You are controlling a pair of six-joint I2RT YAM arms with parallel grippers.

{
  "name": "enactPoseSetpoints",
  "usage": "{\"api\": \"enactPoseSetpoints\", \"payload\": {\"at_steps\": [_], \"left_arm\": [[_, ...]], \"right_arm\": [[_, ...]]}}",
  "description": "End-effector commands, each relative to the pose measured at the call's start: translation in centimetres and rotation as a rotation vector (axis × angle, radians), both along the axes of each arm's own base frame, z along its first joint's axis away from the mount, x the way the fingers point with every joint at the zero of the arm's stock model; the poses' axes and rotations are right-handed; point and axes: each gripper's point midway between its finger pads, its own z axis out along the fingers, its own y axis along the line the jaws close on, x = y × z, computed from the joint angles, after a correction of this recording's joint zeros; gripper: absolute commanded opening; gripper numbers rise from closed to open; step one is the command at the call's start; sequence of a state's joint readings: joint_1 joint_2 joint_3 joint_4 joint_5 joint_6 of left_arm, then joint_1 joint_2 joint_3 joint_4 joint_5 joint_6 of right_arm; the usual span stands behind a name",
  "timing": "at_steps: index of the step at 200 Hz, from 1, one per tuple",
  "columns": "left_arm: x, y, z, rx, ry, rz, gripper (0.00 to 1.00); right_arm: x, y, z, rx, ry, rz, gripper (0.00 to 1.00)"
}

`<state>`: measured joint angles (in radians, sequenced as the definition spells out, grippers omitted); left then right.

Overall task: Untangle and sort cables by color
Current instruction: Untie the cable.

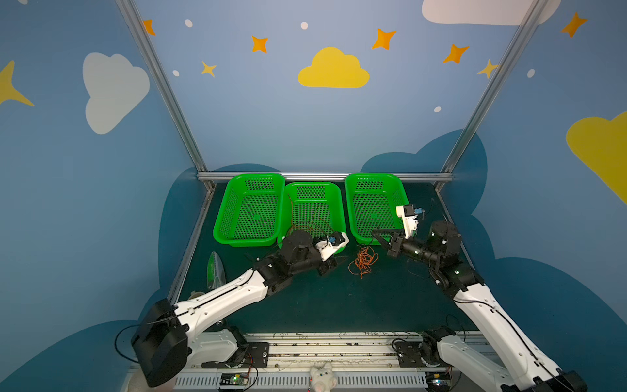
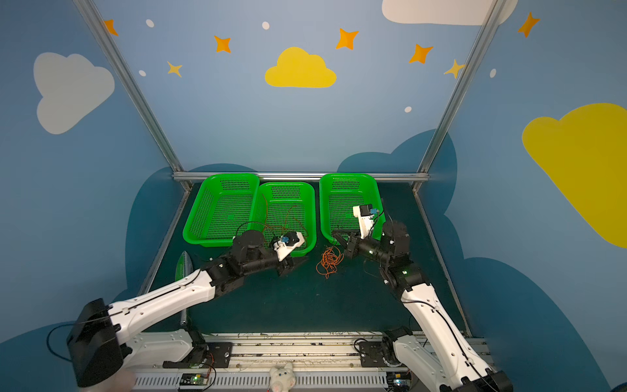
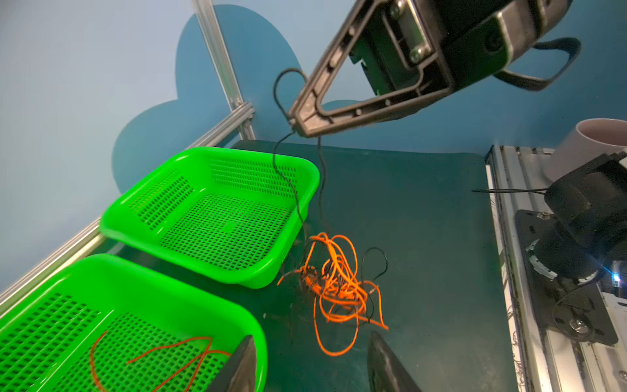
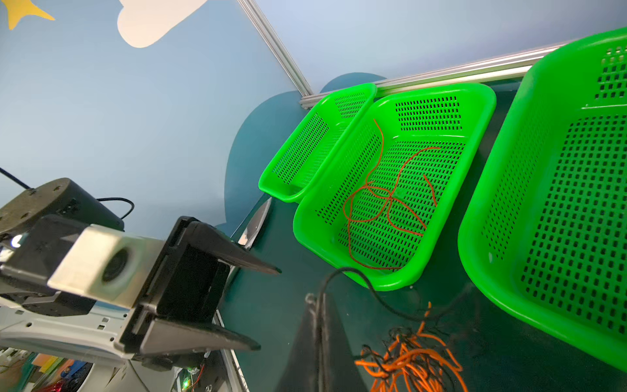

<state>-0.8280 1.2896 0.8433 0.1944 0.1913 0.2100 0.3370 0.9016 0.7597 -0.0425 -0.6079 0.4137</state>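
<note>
Pinching a black cable at its fingertips, the right gripper has its jaws closed tight and is raised above the worktop, by the near left corner of the right basket. From the tips, thin black strands drop to a tangle of orange and black cables. The tangle lies on the worktop near its middle, just in front of the gap between the middle basket and the right basket, touching neither. The left gripper is low over the worktop just left of the tangle and points toward it. Its jaws are partly apart, with nothing between them. A red cable lies in loose curves on the floor of the middle basket. Three green baskets stand in a row along the far edge of the worktop, and the left basket touches the middle one.
</note>
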Motion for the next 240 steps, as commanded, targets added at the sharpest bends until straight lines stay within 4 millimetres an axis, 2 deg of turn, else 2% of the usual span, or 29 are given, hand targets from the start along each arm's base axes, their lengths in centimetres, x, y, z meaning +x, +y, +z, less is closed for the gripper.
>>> {"api": "enactPoseSetpoints", "payload": {"at_steps": [1, 47, 61, 105, 142, 170, 183, 200, 217, 240], "left_arm": [[0.6, -2.5, 1.2, -0.103, 0.013, -0.024, 0.53], [0.9, -5.7, -0.9, -0.078, 0.05, -0.063, 0.52], [0.2, -6.7, -1.4, -0.077, 0.067, -0.11, 0.52], [-0.2, -8.0, -3.1, -0.056, 0.11, -0.137, 0.52], [0.2, -8.1, -5.3, 0.013, 0.14, -0.114, 0.5], [0.3, -8.0, -6.1, 0.027, 0.147, -0.105, 0.46], [1.1, -7.7, -6.7, 0.049, 0.141, -0.058, 0.45], [1.6, -7.5, -7.3, 0.068, 0.141, -0.029, 0.4], [1.9, -7.4, -7.6, 0.076, 0.139, -0.014, 0.3], [2.1, -7.6, -7.7, 0.078, 0.142, -0.009, 0.28]], "right_arm": [[-0.4, -0.4, -0.4, -0.02, -0.024, -0.011, 0.0], [-0.8, -0.4, -1.0, -0.029, -0.022, -0.006, 0.0], [-0.7, -0.6, -1.5, -0.038, -0.013, -0.018, 0.0], [-0.4, -1.0, -1.9, -0.053, -0.015, -0.049, 0.0], [-0.1, -1.3, -2.2, -0.062, -0.012, -0.073, 0.0], [-0.3, -1.2, -2.3, -0.064, -0.018, -0.061, 0.0], [-0.4, -1.2, -2.3, -0.063, -0.022, -0.061, 0.0], [-0.5, -1.1, -2.1, -0.058, -0.027, -0.051, 0.0], [-0.5, -1.1, -2.1, -0.061, -0.029, -0.05, 0.0], [-0.5, -1.1, -2.2, -0.069, -0.022, -0.051, 0.0]]}}
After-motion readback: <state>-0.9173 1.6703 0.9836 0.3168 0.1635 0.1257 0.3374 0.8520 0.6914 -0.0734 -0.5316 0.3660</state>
